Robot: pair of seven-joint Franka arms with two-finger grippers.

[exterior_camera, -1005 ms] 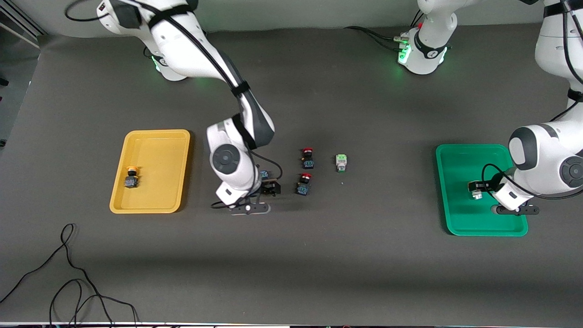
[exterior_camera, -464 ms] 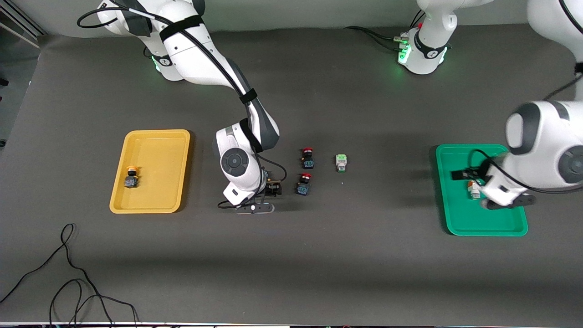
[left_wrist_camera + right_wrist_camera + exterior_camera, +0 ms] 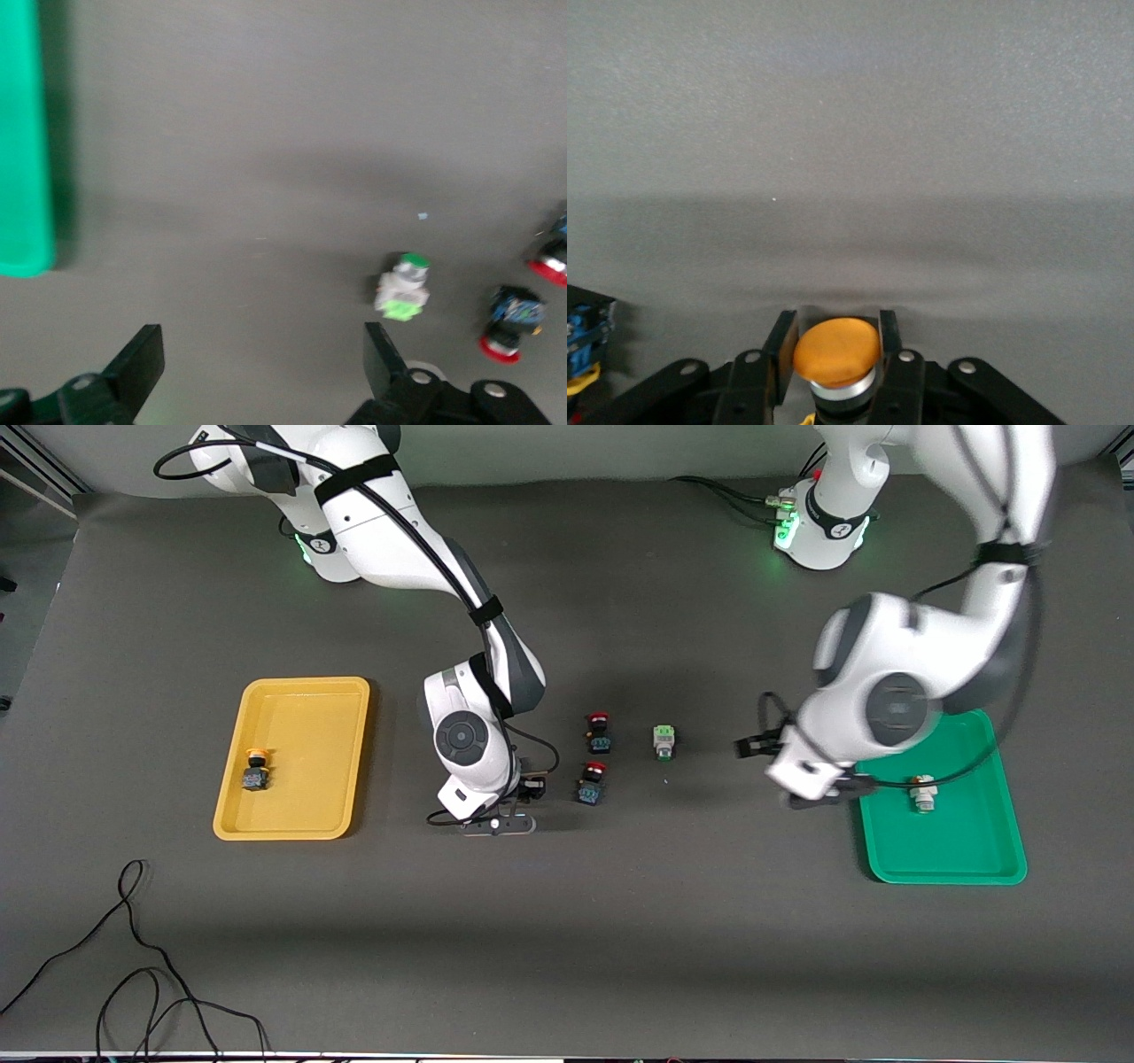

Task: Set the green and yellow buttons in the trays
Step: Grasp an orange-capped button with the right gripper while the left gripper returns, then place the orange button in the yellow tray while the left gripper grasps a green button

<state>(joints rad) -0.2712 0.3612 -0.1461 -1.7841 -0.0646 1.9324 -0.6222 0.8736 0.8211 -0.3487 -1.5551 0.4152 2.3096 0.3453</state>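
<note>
One button (image 3: 256, 771) in the tray (image 3: 292, 757) at the right arm's end, one button (image 3: 923, 794) in the other tray (image 3: 939, 797). Three buttons (image 3: 664, 741) mid-counter (image 3: 567, 921), between the trays.

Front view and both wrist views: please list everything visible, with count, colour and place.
Shallow yellow plastic tray: one, toward the right arm's end.
Shallow green plastic tray: one, toward the left arm's end.
Yellow-capped push buttons: two; one in the yellow tray, one in the right gripper.
White-bodied, orange-marked button: one, in the green tray.
White-bodied, green-faced button: one, mid-table.
Red-capped buttons: two, beside it.
Black cables: near the front camera.
Right gripper: shut on a yellow button, at table level.
Left gripper: open, empty, over bare table.
</note>
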